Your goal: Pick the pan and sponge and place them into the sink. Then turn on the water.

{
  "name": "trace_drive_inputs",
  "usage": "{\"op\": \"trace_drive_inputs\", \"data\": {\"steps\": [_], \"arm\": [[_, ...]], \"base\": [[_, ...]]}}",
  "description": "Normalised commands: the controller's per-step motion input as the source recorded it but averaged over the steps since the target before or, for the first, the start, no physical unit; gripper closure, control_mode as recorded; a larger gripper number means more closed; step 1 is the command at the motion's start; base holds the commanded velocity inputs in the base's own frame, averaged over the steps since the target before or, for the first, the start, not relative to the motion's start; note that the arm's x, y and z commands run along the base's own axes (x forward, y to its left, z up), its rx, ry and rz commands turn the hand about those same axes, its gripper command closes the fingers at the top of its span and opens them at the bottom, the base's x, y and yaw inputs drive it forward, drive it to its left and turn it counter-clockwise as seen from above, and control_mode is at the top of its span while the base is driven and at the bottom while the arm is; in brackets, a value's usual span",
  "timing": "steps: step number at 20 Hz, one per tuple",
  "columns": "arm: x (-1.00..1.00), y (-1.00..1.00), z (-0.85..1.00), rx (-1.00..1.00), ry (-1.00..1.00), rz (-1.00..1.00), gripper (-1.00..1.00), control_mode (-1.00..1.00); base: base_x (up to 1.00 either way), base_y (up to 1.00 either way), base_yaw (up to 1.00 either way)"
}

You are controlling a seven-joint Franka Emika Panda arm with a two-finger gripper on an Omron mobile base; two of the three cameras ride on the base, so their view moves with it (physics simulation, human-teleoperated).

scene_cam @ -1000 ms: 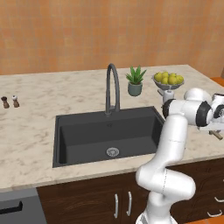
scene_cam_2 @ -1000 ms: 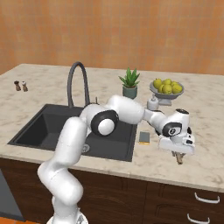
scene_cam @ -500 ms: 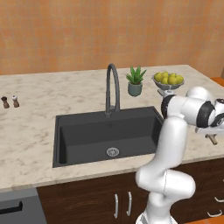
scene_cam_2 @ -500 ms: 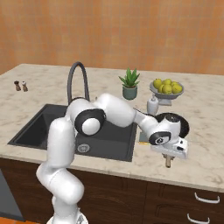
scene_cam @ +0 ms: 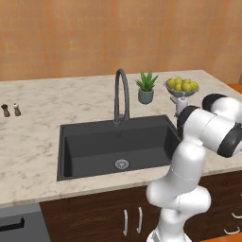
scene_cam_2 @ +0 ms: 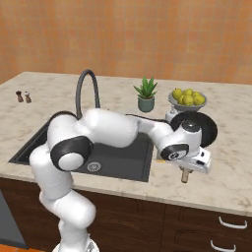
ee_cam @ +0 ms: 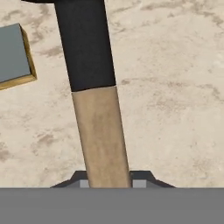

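1. Here the tool (ee_cam: pixel 109 183) is seen closed narrowly on the slim light wooden handle (ee_cam: pixel 103 135) of the round black frying pan (scene_cam_2: pixel 209 129), the handle running straight up from between the two small dark tips.
2. The grip is taken near the free end of the handle, probably so that the shallow black body can hang clear of the arm when lifted.
3. In the right base view the pan is held up above the beige speckled stone counter (scene_cam_2: pixel 231 172), just right of the large rectangular dark grey sink (scene_cam_2: pixel 115 162), with the white wrist lying over much of it.
4. The small yellow rectangular sponge with a darker grey top (ee_cam: pixel 13 54) lies flat on the counter just beside the handle, apart from it; it is judged to be left for a second trip.
5. The sink is bare but for its round silver drain (scene_cam: pixel 122 164), and no stream falls from the tall dark arched faucet (scene_cam: pixel 120 94), so the water is judged to be off.
6. Beyond the pan stands a bowl of yellow lemons (scene_cam_2: pixel 187 98), with a small potted green plant (scene_cam_2: pixel 145 94) to its left; a move towards the sink would have to stay clear of both.
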Motion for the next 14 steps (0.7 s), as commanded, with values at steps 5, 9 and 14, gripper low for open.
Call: {"op": "trace_drive_inputs", "data": {"steps": [5, 9, 14], "arm": [[-0.25, 0.79, 0.96, -0.05, 0.45, 0.02, 1.0, -1.0], [-0.57, 0.72, 0.64, -0.02, 0.14, 0.14, 1.0, -1.0], [-0.49, 0.57, 0.34, 0.0, -0.01, 0.39, 1.0, -1.0]], "base": [[0.0, 0.0, 0.0], [0.0, 0.0, 0.0], [0.0, 0.0, 0.0]]}}
